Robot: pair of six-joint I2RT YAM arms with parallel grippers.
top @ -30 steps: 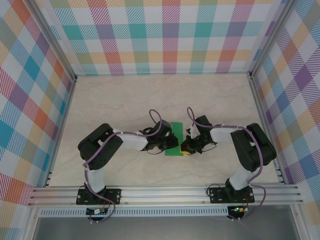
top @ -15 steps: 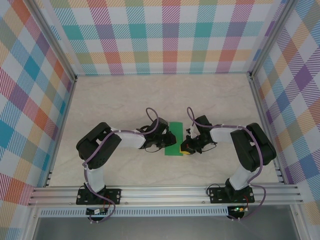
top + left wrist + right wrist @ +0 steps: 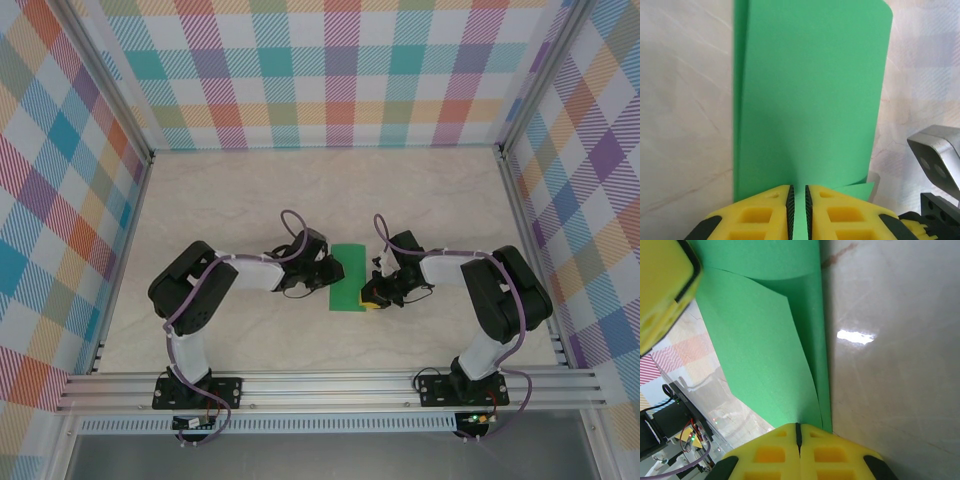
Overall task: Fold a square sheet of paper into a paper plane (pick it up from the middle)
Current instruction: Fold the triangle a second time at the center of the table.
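Top external view is showing one green sheet [image 3: 350,278] lying on the table [image 3: 230,200], doubled into a long strip and sitting directly between the left gripper [image 3: 328,276] and the right gripper [image 3: 373,297], each one meeting it from its own side. In the right wrist view the right gripper's fingers [image 3: 765,455] are pressing fully together. The layers of the green sheet are running straight into their seam, with the upper layer bowing up off the lower one. So this gripper is looking clamped on the edge of the green sheet, probably pinning that end so the strip is not sliding while a fold is being worked. In the left wrist view the left gripper's fingers [image 3: 760,215] are standing a thin slit apart with green showing in the slit, and the strip is stretching straight ahead of them. Whether they are pinching the near edge or only hanging over it, I am not able to tell. A faint crease is running from that slit up the strip, suggesting the left gripper is lining up on the centre line. Counting: one green sheet, two grippers, four yellow fingers. The strip is not yet looking like a pointed dart, so I am judging the folding as somewhere short of halfway.
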